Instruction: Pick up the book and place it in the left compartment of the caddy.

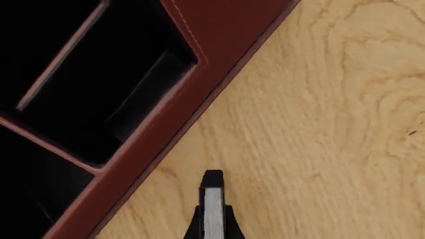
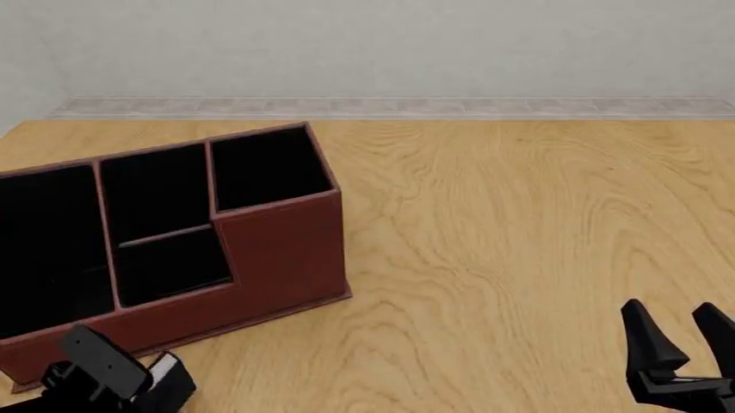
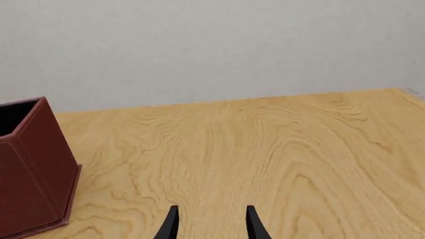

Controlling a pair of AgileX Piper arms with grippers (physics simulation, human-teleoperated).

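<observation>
The dark red-brown caddy [image 2: 281,249] stands at the table's left, its black-lined sections open upward. Its wide left compartment [image 2: 46,245] is at the low end, near the left edge of the front view. My left gripper [image 2: 120,380] is low in front of the caddy's front wall, shut on the small black book [image 2: 169,369], whose white page edge shows. In the left wrist view the book [image 1: 212,199] stands between the fingers of the gripper [image 1: 212,226], beside the caddy's wall [image 1: 166,134] and over bare table. My right gripper [image 2: 680,337] is open and empty at the front right.
The caddy's tall end section [image 3: 27,169] shows at the edge of the right wrist view, far from the right gripper [image 3: 211,221]. Bare wooden table [image 2: 517,224] lies right of the caddy. A pale wall [image 2: 367,43] bounds the far edge.
</observation>
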